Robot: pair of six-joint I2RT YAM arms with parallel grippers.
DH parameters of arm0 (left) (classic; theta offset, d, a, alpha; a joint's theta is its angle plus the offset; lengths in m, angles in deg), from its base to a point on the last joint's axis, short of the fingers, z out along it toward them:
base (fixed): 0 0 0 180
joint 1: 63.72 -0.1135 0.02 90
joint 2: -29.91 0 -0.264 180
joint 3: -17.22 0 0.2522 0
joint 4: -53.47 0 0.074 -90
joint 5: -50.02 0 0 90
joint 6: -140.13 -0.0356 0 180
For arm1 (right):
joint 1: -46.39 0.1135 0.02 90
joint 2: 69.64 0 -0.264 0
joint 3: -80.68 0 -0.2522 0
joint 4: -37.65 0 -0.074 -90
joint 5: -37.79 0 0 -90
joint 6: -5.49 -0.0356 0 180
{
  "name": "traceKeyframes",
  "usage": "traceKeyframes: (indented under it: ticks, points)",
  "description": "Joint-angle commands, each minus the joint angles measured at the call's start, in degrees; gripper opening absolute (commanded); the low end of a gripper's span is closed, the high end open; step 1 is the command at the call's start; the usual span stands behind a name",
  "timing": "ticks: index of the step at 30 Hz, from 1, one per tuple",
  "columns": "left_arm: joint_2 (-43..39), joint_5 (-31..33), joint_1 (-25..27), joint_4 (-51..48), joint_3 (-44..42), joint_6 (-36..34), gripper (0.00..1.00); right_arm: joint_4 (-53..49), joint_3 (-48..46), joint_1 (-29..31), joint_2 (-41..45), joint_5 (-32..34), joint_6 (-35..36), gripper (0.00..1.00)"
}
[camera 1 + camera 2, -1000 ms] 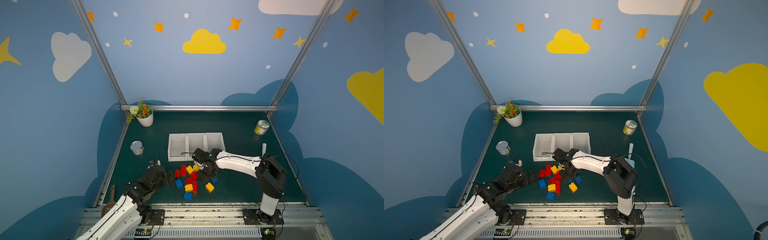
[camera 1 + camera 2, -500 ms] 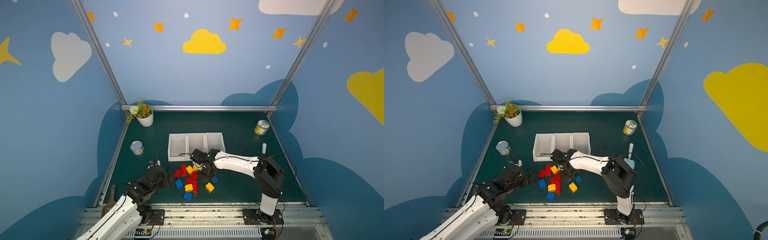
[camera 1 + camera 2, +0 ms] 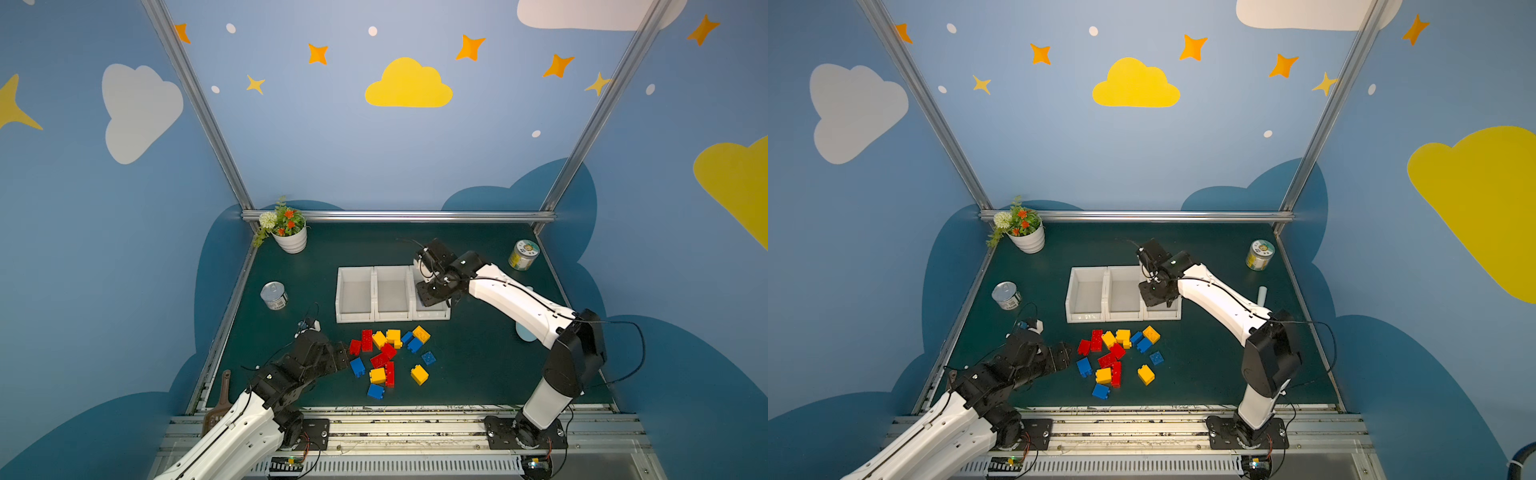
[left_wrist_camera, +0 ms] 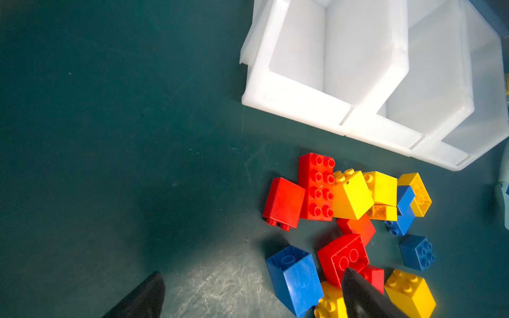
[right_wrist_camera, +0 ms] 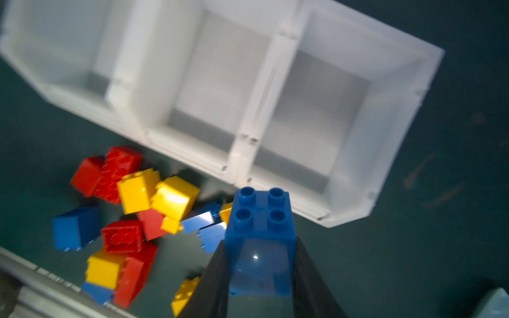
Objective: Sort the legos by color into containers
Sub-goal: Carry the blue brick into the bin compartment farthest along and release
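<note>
We see the right tool (image 5: 260, 247) clamped on a glossy blue brick (image 5: 261, 214), square with four round studs. It hangs over the rightmost of three white, smooth-walled plastic bins (image 3: 355, 318). The arm hides the brick in both top views, so it is probably above that bin's near part. The left tool (image 4: 253, 275) stands wide apart at the edge of the loose bricks (image 3: 386, 353), hard, shiny red, yellow and blue blocks. The surface (image 4: 110, 137) is dark green, matte and scuffed. Blue walls (image 3: 332, 145) carry painted clouds and stars between aluminium rails (image 3: 399, 216).
</note>
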Motion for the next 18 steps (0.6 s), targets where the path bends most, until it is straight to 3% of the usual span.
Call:
traceKeyframes:
  ticks: [1, 7, 10, 13, 18]
  points:
    - [0.3, -1.0, 0.1, -0.7, -0.3, -0.7, 0.99, -1.2, 1.5, -1.7, -4.7, 0.9, 0.1, 0.23]
    - [0.5, -1.8, 0.1, -0.3, -0.4, -0.9, 0.99, -1.2, 4.0, -2.8, -10.1, 0.7, -0.9, 0.26]
    - [0.7, -2.1, 0.1, -0.4, -0.4, -0.9, 0.98, -0.8, 3.7, -3.1, -10.6, 0.5, -1.5, 0.32]
    - [0.9, -2.4, 0.0, -0.3, -0.3, -1.1, 0.97, -0.5, 3.3, -3.2, -10.2, 0.5, -1.9, 0.44]
    - [1.4, -2.8, 0.1, 0.0, -0.1, -1.6, 0.96, -0.7, 3.2, -3.3, -8.7, 0.2, -1.8, 0.48]
